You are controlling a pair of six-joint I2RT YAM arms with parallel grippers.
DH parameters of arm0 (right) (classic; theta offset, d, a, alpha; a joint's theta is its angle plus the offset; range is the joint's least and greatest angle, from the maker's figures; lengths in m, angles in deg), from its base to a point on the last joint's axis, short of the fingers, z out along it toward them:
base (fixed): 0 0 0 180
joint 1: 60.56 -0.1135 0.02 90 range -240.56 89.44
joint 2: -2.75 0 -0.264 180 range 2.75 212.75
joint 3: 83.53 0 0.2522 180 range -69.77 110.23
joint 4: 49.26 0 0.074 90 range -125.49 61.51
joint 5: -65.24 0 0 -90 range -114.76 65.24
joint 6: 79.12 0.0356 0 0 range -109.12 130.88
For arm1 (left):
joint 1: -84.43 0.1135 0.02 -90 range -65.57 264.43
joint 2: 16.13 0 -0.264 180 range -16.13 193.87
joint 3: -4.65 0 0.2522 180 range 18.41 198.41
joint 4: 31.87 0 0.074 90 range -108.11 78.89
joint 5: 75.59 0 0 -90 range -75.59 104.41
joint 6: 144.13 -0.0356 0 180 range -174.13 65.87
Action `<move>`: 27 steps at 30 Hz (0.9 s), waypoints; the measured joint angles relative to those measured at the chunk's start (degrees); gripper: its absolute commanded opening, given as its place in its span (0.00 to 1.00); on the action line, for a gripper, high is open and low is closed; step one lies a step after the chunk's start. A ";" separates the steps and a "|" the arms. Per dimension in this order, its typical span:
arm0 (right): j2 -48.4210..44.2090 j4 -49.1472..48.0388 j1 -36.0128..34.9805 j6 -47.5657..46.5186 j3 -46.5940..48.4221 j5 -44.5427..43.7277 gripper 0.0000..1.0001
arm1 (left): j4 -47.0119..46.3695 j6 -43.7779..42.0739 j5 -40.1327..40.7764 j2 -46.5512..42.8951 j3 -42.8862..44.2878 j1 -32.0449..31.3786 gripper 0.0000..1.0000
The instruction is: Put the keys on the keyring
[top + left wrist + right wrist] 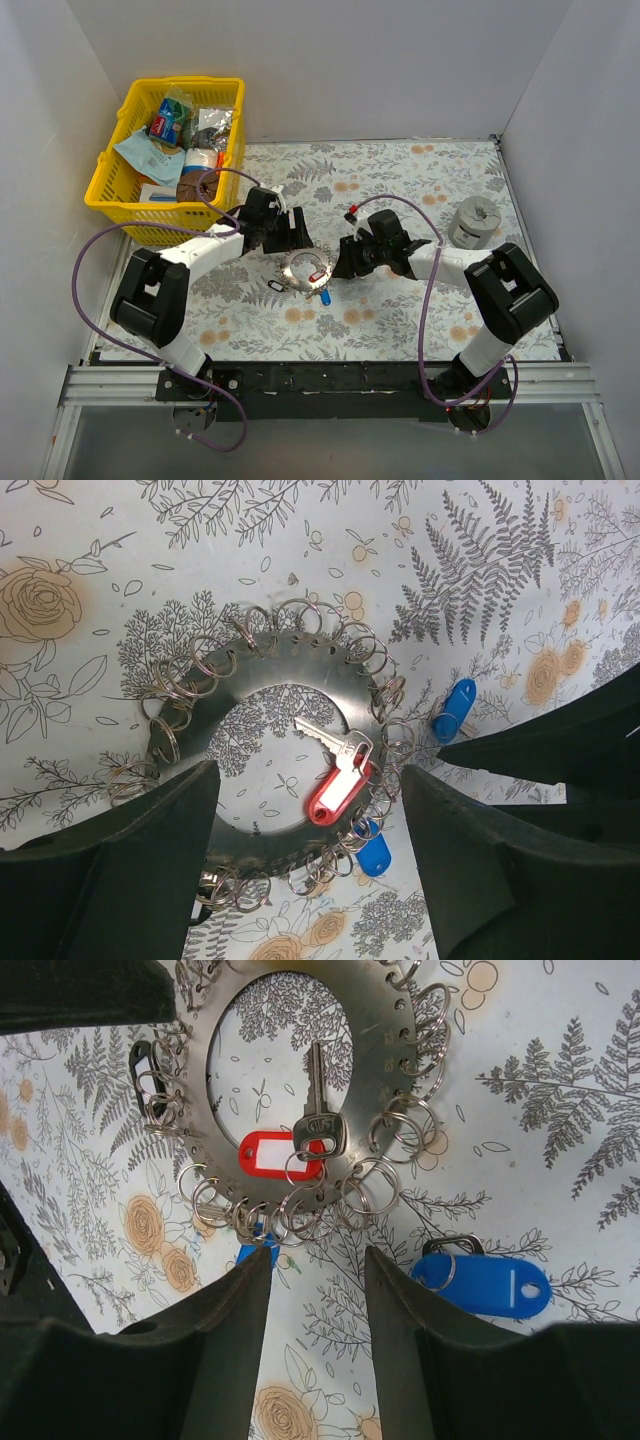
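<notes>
1. keyring (268, 660): flat, stiff steel disc with an open centre. Its rim is hung with small wire split rings (190, 675). It lies flat on the floral cover (80, 540).
2. keys: the red-tagged key (335, 785) lies in the keyring's opening, tag over the rim. 1 blue tag (452, 708) sits just outside the rim and 1 more (373, 852) partly under it.
3. Judged light, hard and slippery; pinch a tag's flat plastic faces.
4. left gripper (305, 790) over the keyring, jaws wide apart, empty.
5. right gripper (318, 1270) just outside the rim, jaws apart, nothing between.
</notes>
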 measured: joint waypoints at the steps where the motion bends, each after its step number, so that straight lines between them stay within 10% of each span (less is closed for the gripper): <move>1: 0.00 0.68 -0.17 -0.22 0.39 -0.26 0.50 | 0.00 0.00 0.00 0.17 0.00 0.00 0.73; 27: 0.04 10.71 -15.52 -10.62 11.93 -13.57 0.47 | -3.04 4.74 -0.31 -7.91 -6.58 4.98 0.74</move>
